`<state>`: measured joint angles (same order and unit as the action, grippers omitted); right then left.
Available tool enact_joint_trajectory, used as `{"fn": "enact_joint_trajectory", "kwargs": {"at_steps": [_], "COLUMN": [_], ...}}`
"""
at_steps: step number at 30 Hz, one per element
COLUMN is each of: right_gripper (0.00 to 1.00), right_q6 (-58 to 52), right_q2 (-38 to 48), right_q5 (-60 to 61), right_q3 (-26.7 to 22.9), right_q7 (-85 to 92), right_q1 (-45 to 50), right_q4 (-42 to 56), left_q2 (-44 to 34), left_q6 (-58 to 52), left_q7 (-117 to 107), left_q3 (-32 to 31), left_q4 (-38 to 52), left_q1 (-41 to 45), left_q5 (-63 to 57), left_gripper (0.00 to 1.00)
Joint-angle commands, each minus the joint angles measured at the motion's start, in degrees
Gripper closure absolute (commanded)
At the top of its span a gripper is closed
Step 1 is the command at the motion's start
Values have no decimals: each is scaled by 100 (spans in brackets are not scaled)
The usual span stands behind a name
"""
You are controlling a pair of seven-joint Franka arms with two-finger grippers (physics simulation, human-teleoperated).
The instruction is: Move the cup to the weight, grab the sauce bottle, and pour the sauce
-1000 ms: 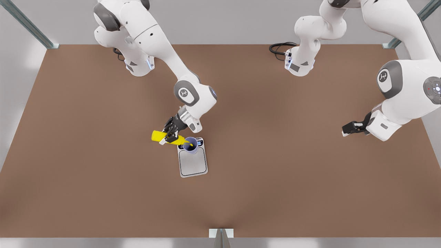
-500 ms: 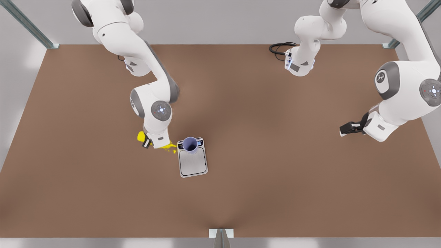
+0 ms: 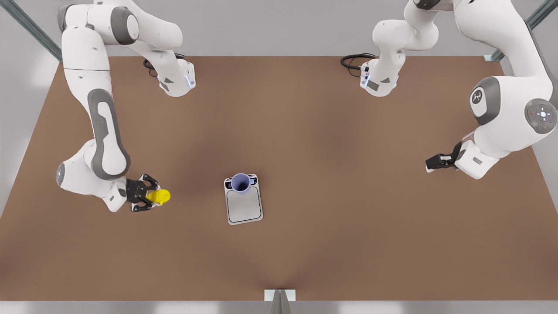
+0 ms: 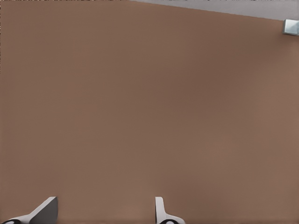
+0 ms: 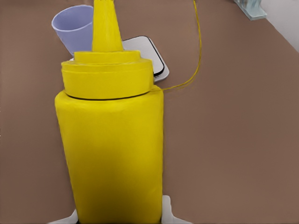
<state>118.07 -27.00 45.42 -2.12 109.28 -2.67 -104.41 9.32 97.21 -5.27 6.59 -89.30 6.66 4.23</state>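
Front view: our right gripper (image 3: 150, 197), on the front view's left, pinches the bottle (image 3: 158, 196) upright, well apart from the cup (image 3: 240, 182) sitting on the weight (image 3: 244, 205); pouring looks done. Our left gripper (image 3: 431, 164) waits. Left wrist view: fingers (image 4: 44, 211) spread over bare table (image 4: 149, 102). Right wrist view: bottle (image 5: 112, 140) between fingers, cup (image 5: 74, 25) beyond.

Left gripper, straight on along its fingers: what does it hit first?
Most likely the bare table. The open left gripper angles down at plain tabletop, well short of the cup. Depth is unclear.
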Motion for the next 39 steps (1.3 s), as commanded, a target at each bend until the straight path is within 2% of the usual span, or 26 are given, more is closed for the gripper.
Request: {"fn": "enact_joint_trajectory", "kwargs": {"at_steps": [1,5,7,17,25,28,29,30,39], "right_gripper": [47,47,46,46,39,30,7,0,0], "right_q6": [-100,-592,-865,-1093,-1102,-1093,-1093,-1102,-1111], "right_q2": [-60,-437,-710,-1334,-1404,-1404,-1404,-1405,-1404], "right_q5": [177,1557,2506,3104,3166,3166,3166,3166,3166], "right_q3": [1,19,19,45,45,45,45,45,54], "right_q7": [84,1454,2782,3372,3460,3460,3460,3460,3460], "right_q1": [-84,-409,-524,-559,-497,-497,-497,-497,-497], "right_q4": [-1,8,-115,-150,-133,-124,-124,-124,-133], "left_q2": [0,0,8,0,26,17,8,8,17], "left_q6": [0,0,0,-79,-44,-53,-70,-70,-44], "left_q7": [0,-9,0,-9,0,-9,-9,-9,-141], "left_q3": [0,-8,0,-9,-17,-17,-17,-17,-96], "left_q4": [0,0,0,9,9,9,9,9,18], "left_q1": [2,2,2,2,11,11,11,11,20], "left_q5": [-1,-1,-1,-1,-1,-1,-1,-1,-1], "left_gripper": [0,0,0,0,0,0,0,0,0]}}
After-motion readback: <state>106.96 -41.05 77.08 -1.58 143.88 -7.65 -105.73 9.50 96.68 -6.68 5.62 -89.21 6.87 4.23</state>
